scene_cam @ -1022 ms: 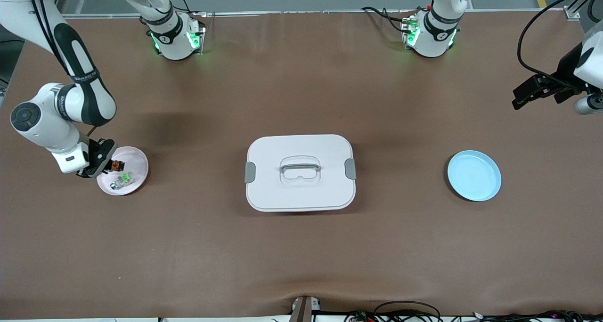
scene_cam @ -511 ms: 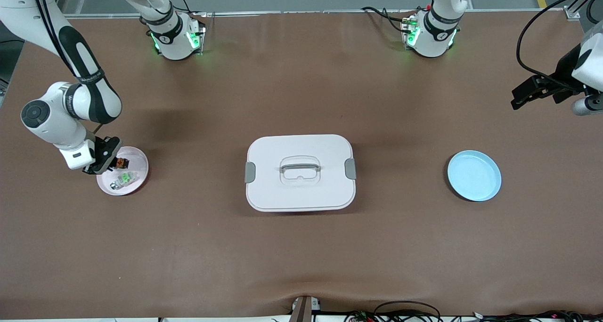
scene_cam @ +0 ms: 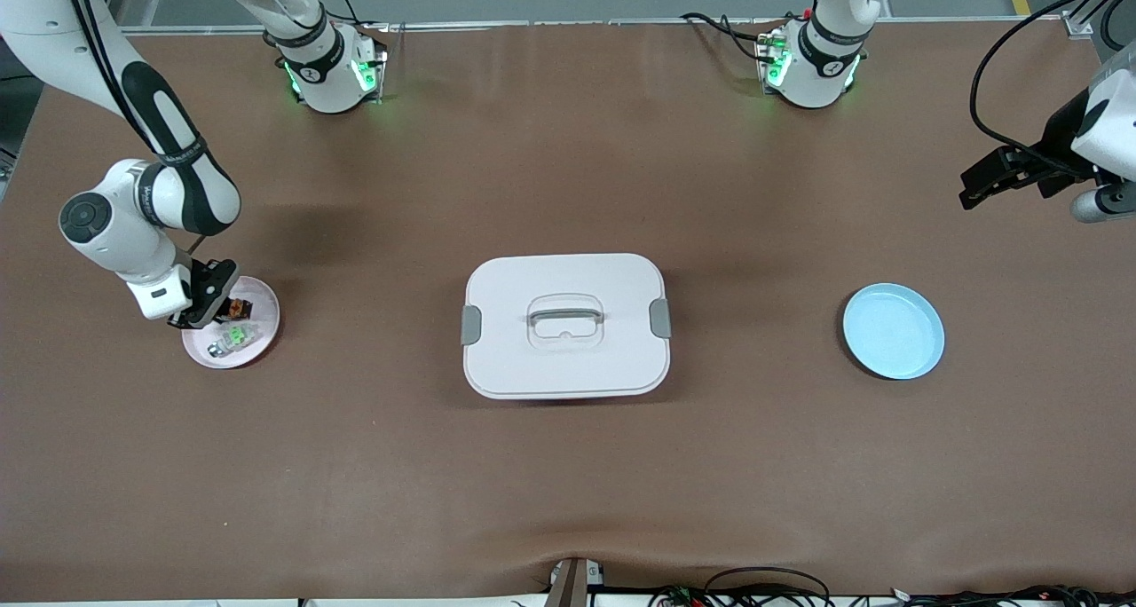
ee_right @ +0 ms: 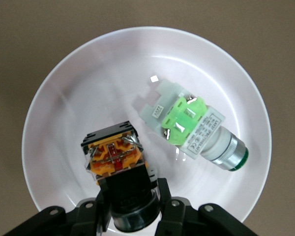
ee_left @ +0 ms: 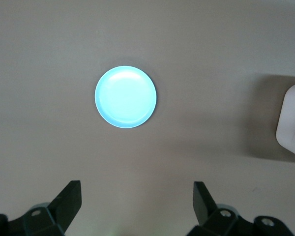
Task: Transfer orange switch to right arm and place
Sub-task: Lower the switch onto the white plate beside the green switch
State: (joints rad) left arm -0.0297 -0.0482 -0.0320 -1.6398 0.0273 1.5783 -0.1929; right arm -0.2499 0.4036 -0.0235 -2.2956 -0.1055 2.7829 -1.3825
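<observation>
The orange switch (scene_cam: 237, 308), a small black block with an orange top, is gripped by its black body in my right gripper (scene_cam: 216, 298), just above the pink plate (scene_cam: 266, 327) at the right arm's end of the table. In the right wrist view the fingers (ee_right: 163, 189) press both sides of the switch (ee_right: 115, 157) over the plate (ee_right: 64, 98). My left gripper (scene_cam: 976, 185) is open and empty, held in the air at the left arm's end; its wrist view (ee_left: 137, 196) shows the light blue plate on the table.
A whitish part with a green top (scene_cam: 232, 336) lies on the pink plate beside the switch, also in the right wrist view (ee_right: 187, 125). A white lidded box (scene_cam: 565, 325) stands mid-table. A light blue plate (scene_cam: 893, 331) lies toward the left arm's end.
My right gripper has shifted a little toward the box and the bases with the orange switch in it. The left gripper has barely moved.
</observation>
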